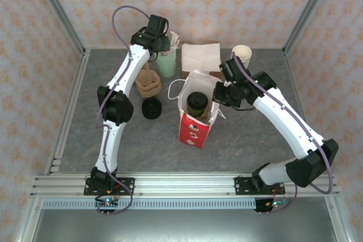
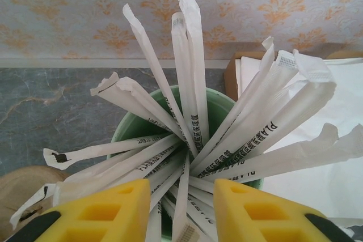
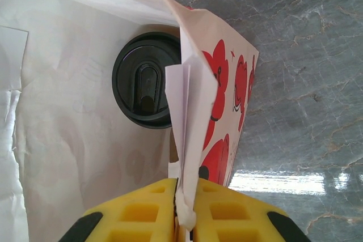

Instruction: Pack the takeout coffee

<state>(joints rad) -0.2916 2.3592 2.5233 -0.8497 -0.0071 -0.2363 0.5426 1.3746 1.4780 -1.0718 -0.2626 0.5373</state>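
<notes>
The takeout coffee (image 1: pixel 196 102), a small olive-green cup with a round black lid (image 3: pixel 142 86), stands upright inside the open red-and-white paper bag (image 1: pixel 193 131). My right gripper (image 3: pixel 184 182) is shut on the folded right edge of the bag's mouth (image 3: pixel 190 111), at the bag's right side (image 1: pixel 218 97). My left gripper (image 1: pixel 164 46) hovers at the back over a mint-green cup (image 2: pixel 218 109) full of paper-wrapped straws (image 2: pixel 190 72). Its yellow fingers (image 2: pixel 108 213) stand apart, with several straws lying loose between them.
A stack of loose black lids (image 1: pixel 151 107) sits left of the bag, with tan moulded holders (image 1: pixel 148 81) behind it. White napkins (image 1: pixel 199 56) and a stack of cream cups (image 1: pixel 242 55) stand at the back. Metal frame posts line both sides.
</notes>
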